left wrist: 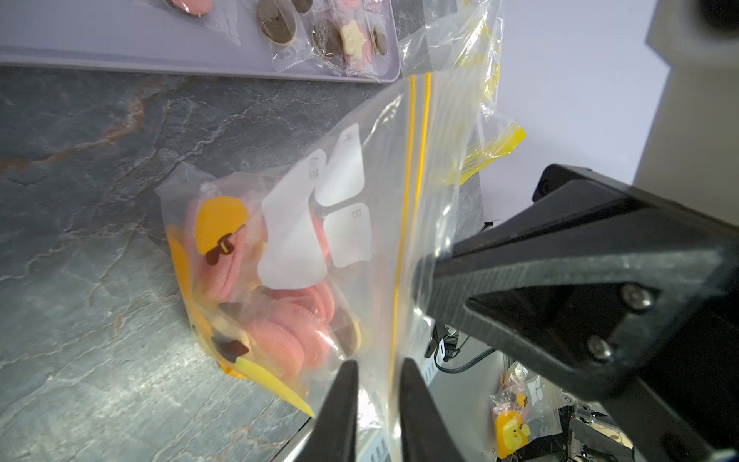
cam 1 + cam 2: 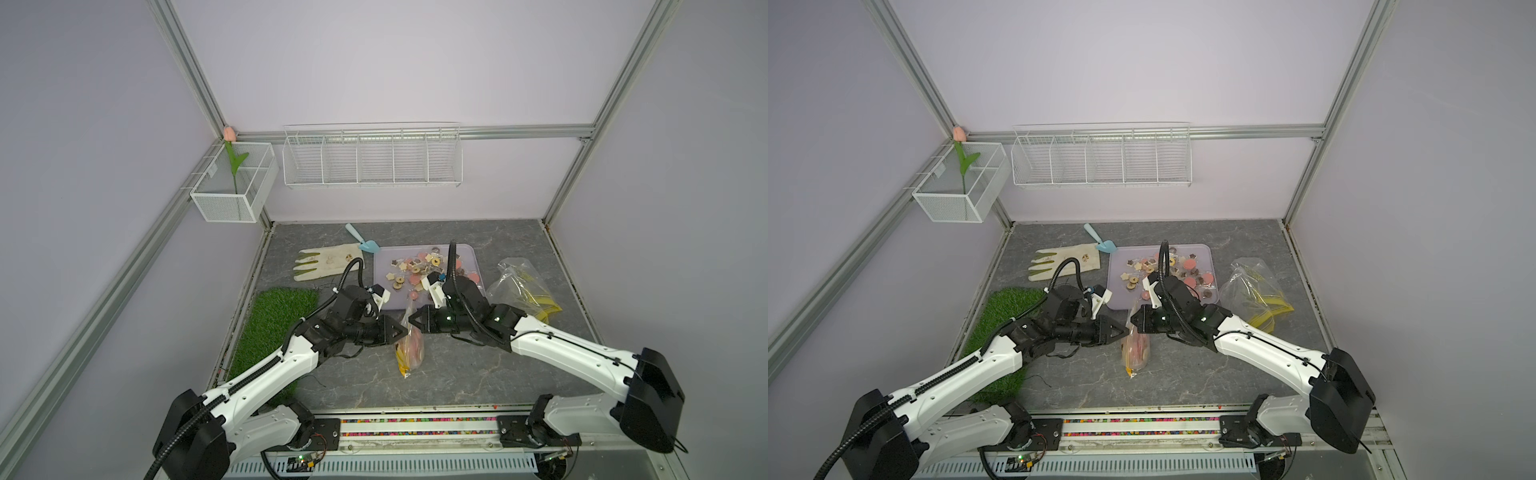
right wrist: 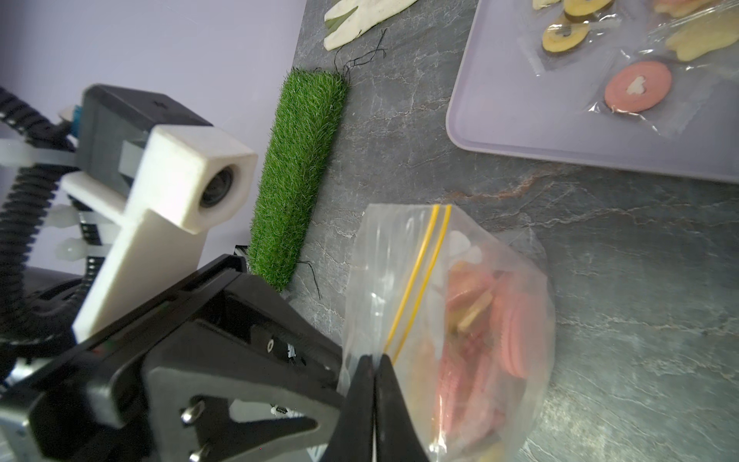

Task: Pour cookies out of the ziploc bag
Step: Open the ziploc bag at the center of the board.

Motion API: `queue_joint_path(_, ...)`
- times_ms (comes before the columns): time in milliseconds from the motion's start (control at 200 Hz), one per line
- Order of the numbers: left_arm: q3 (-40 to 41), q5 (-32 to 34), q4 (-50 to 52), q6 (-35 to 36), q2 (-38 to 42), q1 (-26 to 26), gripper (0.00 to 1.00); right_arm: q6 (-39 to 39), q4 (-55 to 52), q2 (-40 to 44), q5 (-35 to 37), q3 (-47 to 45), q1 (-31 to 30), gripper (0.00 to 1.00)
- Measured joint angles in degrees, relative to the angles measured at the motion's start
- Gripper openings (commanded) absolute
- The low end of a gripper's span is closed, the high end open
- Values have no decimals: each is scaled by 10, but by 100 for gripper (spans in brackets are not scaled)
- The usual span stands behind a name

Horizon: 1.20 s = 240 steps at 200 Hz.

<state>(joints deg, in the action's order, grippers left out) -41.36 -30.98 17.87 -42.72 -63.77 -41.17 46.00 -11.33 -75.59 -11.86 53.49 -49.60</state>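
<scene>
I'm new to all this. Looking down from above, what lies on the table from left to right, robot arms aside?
Green grass mat → white glove → blue scoop → lilac tray → crumpled clear plastic bags with yellow zips.

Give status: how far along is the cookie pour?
Done: many small wrapped cookies lie on the lavender plastic tray, crumpled empty clear bags beside it. In hand: a clear yellow-zip ziploc bag, full of pink cookies, pinched at its top by the right gripper; the left gripper straddles the same edge, jaws slightly apart. Left: open it and tip it over the tray.
</scene>
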Motion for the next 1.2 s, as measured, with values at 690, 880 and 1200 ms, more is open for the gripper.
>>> queue_joint_path(690, -15, -2, 7, -1, -3, 0, 0, -4, -5, -12, -1, 2, 0, 19)
queue_joint_path(880, -15, -3, 7, -1, -3, 0, 0, -6, -5, -23, -3, 7, 0, 16)
queue_joint_path(1200, -16, 2, 13, 0, -4, 0, 26, -6, -2, -23, -9, 9, 0, 7)
